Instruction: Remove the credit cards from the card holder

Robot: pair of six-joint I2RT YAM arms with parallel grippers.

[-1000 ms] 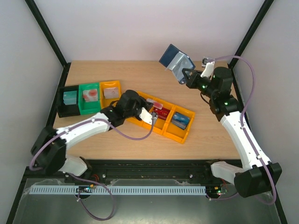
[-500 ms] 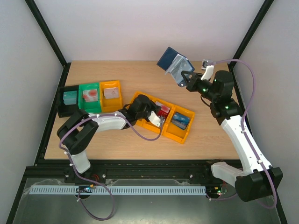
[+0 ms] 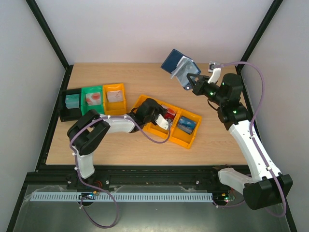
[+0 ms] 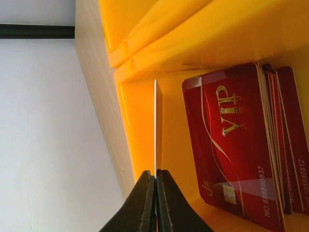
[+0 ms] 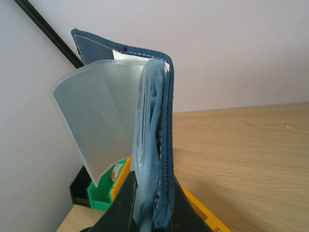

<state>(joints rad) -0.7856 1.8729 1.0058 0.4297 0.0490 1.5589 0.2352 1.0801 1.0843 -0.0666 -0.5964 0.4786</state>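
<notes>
My right gripper [image 3: 191, 80] is shut on the lower edge of the dark navy card holder [image 3: 177, 65] and holds it in the air over the table's back right. In the right wrist view the holder [image 5: 163, 145] stands open, its pale blue-grey pockets [image 5: 104, 116] fanned to the left. My left gripper [image 3: 161, 121] is down in the orange tray [image 3: 179, 140], shut on a thin white card [image 4: 156, 121] seen edge-on. A stack of red VIP cards [image 4: 236, 145] lies just beside it. Blue cards [image 3: 186, 124] lie in the tray's right compartment.
A black bin [image 3: 71, 104], a green bin [image 3: 91, 100] and a small orange bin [image 3: 114, 95] stand in a row at the left, each with cards inside. A black frame post [image 5: 48, 36] rises behind the holder.
My left gripper has moved right and down into the orange tray with the white card, its arm folding in. My right gripper has barely moved the holder.
</notes>
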